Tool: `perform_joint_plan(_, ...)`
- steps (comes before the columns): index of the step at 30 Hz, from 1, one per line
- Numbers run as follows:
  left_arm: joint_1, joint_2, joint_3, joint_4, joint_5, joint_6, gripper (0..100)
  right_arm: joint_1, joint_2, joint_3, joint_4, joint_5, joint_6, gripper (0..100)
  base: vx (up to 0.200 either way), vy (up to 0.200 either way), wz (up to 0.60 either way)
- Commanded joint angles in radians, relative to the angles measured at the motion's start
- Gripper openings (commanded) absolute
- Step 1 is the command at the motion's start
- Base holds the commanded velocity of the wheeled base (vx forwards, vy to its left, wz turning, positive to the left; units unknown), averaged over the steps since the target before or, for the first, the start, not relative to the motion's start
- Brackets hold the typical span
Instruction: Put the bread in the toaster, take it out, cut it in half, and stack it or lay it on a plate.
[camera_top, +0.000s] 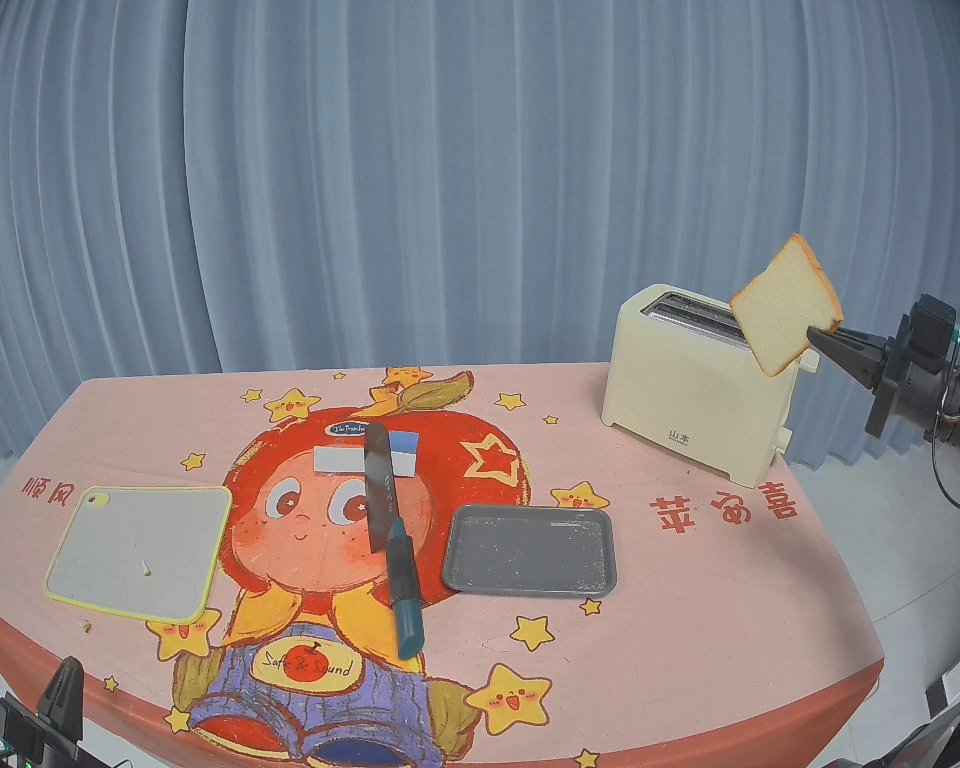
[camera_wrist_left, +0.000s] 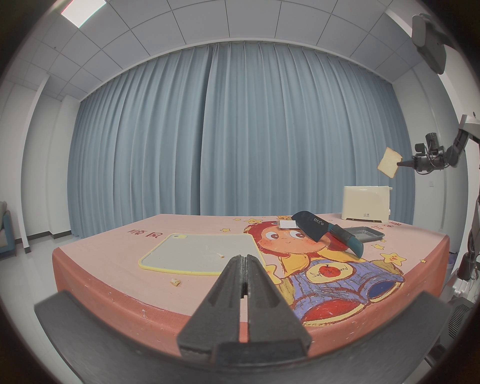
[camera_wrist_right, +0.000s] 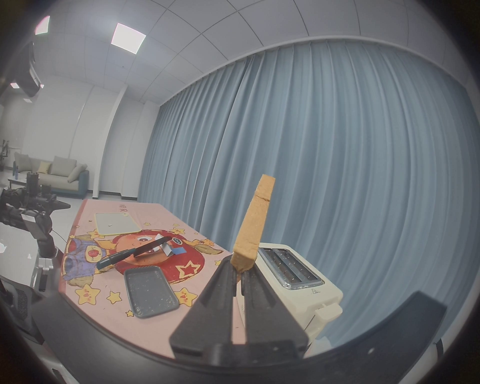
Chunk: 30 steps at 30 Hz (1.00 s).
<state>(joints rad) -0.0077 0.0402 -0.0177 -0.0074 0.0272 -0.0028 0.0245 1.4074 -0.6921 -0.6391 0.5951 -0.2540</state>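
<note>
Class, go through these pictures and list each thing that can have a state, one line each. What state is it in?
bread: whole, tilted, held in the air near the toaster.
right claw: shut on the bread.
left claw: shut, empty.
toaster: upright, slots empty.
knife: unheld, blade propped on a small block.
tray: flat, only crumbs.
cutting board: flat, one crumb.

A pink tablecloth (camera_top: 700, 600) covers the table, printed with a large cartoon child with an apple-red head, yellow stars and red characters. A small white-and-blue block (camera_top: 335, 459) lies on the cartoon's forehead. A crumb (camera_top: 87, 627) sits on the cloth near the table's front left edge. Blue-grey pleated curtains (camera_top: 400, 180) hang behind the table. A pale sofa (camera_wrist_right: 60, 170) stands far off by the white wall, under lit ceiling panels (camera_wrist_right: 127, 37).
</note>
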Motion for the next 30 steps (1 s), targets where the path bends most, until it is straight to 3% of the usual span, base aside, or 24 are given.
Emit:
perform_joint_plan(1, 0.0, 0.0, 0.018, 0.0, 0.0, 0.0, 0, 0.0, 0.005, -0.079, 0.082, 0.037, -0.028, 0, 0.0, 0.0, 0.0)
perform_joint_plan(5, 0.0, 0.0, 0.018, 0.0, 0.0, 0.0, 0, 0.0, 0.011, -0.112, 0.108, 0.071, -0.033, 0, 0.0, 0.0, 0.0)
perform_joint_plan(17, 0.0, -0.002, 0.018, 0.0, 0.0, 0.0, 0, 0.006, 0.065, -0.259, 0.245, 0.083, -0.063, 0, 0.0, 0.0, 0.0)
perform_joint_plan(23, 0.0, 0.0, 0.018, 0.0, 0.0, 0.0, 0, 0.009, 0.131, -0.32, 0.253, 0.094, -0.131, 0, 0.0, 0.0, 0.0)
perform_joint_plan(30, 0.0, 0.0, 0.018, 0.0, 0.0, 0.0, 0, 0.011, 0.156, -0.382, 0.329, 0.094, -0.151, 0, 0.0, 0.0, 0.0)
